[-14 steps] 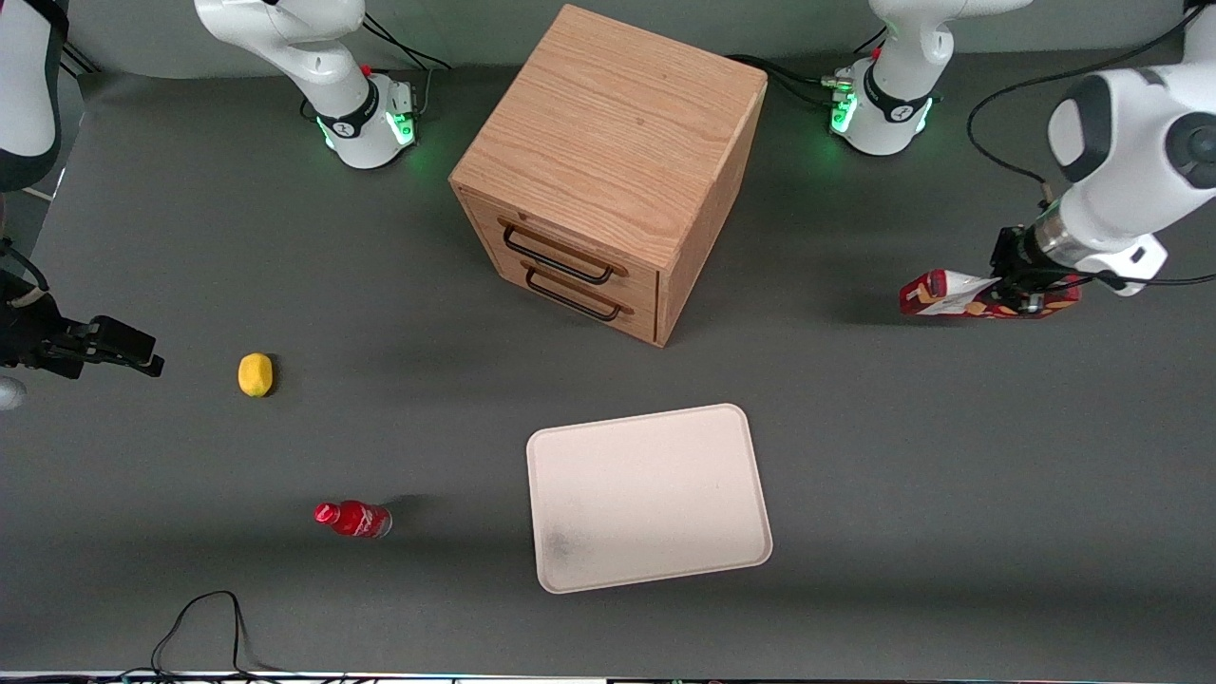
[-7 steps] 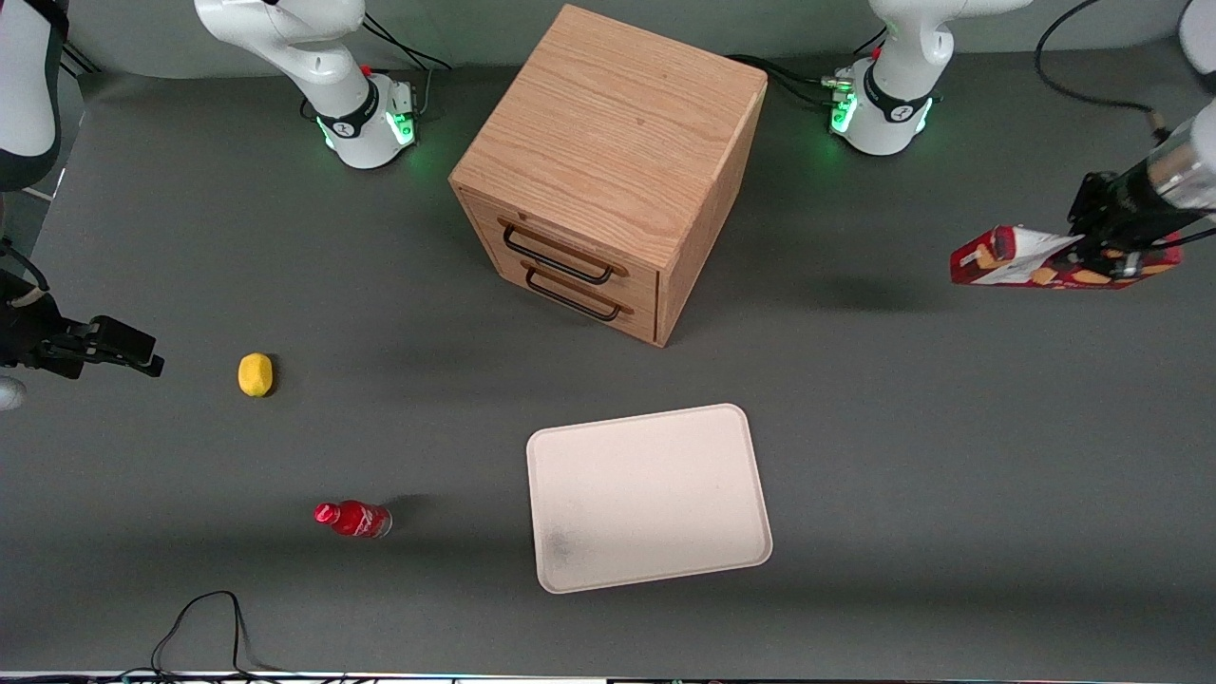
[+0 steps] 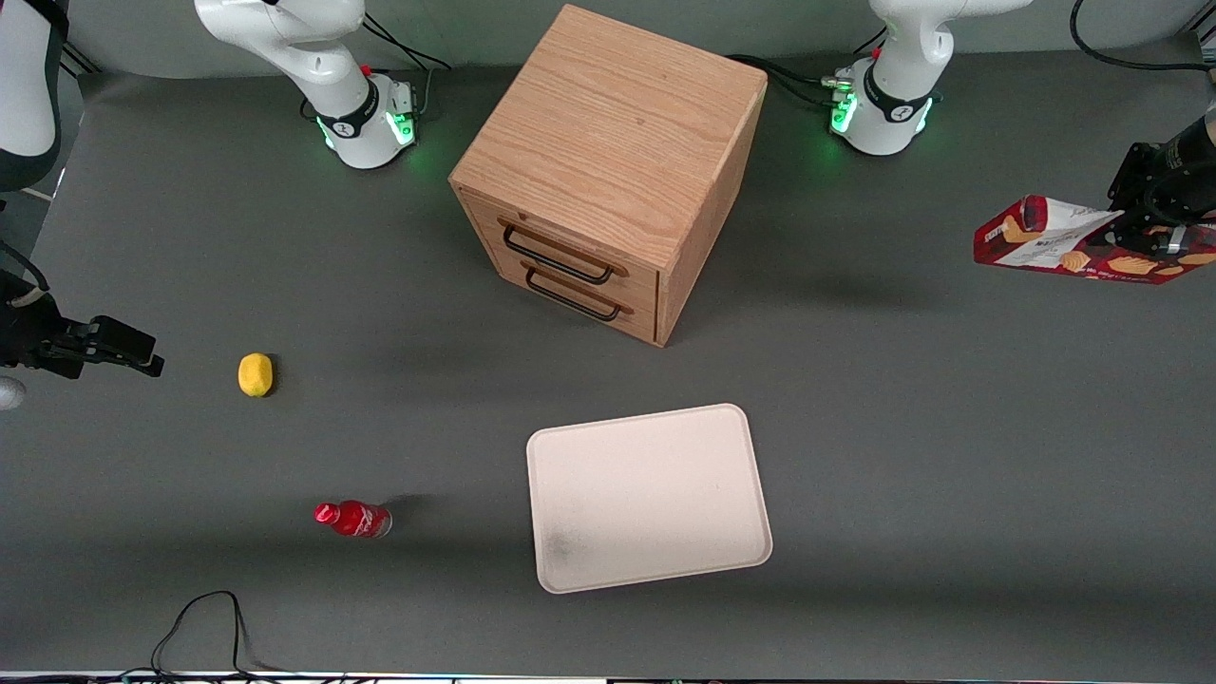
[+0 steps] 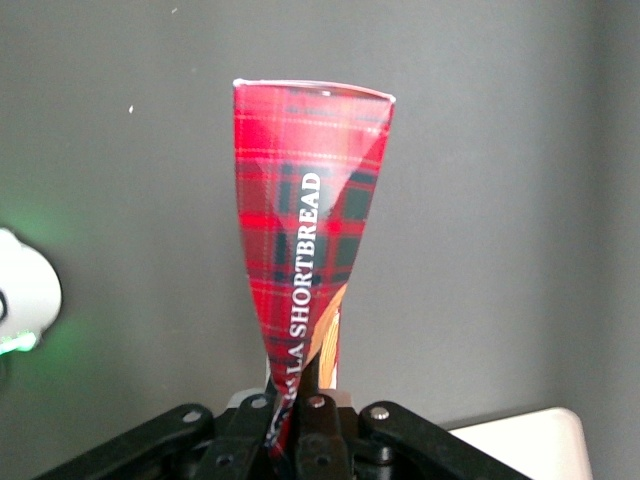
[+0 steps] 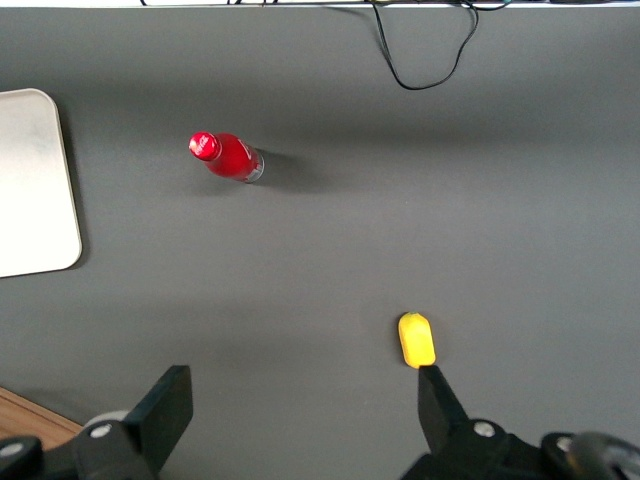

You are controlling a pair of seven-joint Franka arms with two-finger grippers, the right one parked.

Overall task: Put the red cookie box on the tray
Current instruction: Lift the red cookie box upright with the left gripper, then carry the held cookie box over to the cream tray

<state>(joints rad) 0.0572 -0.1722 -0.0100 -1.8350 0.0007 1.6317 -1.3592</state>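
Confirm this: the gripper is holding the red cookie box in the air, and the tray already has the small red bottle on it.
Not quite. The gripper does hold the red cookie box aloft, but the front view shows the tray bare; the small red bottle stands on the table, toward the parked arm's end.

The left gripper [image 3: 1170, 242] hangs high at the working arm's end, fingers clamped.

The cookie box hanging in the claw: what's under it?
Only bare grey table lies under the cookie box, which the gripper holds in the air at the working arm's end. Its underside is hidden. The tray sits nearer the front camera, with nothing on it.
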